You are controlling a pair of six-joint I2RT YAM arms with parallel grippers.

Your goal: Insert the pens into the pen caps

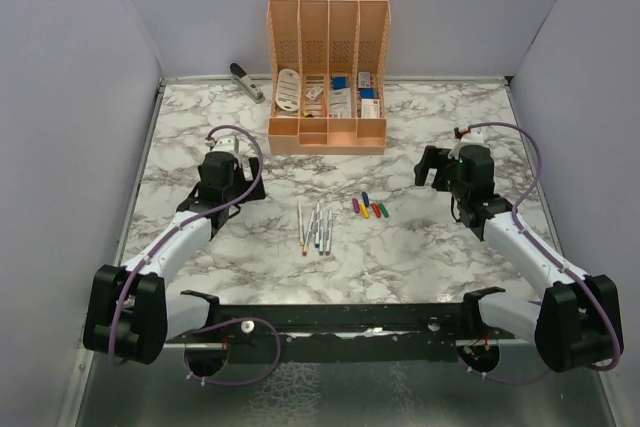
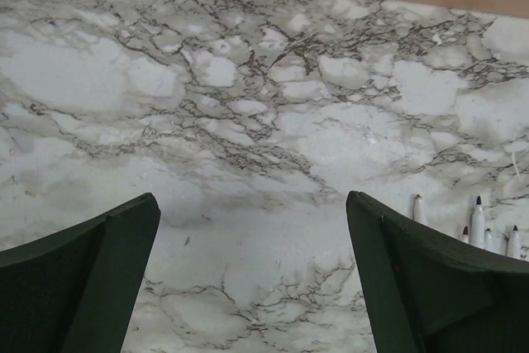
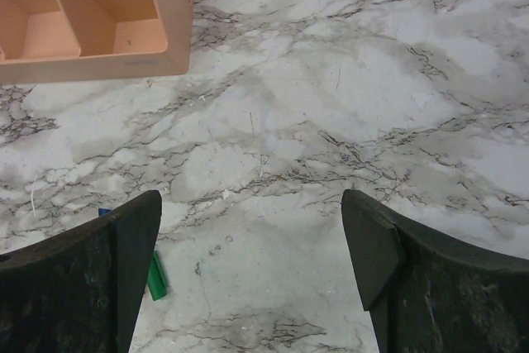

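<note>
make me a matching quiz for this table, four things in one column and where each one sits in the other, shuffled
Things
1. pens
2. pen caps
3. stapler
4. orange organiser

Places (top view)
A. back centre
B. middle, just right of the other small group
C. back left, beside the organiser
D. middle, just left of the other small group

Pairs: 1-D, 2-B, 3-C, 4-A
</note>
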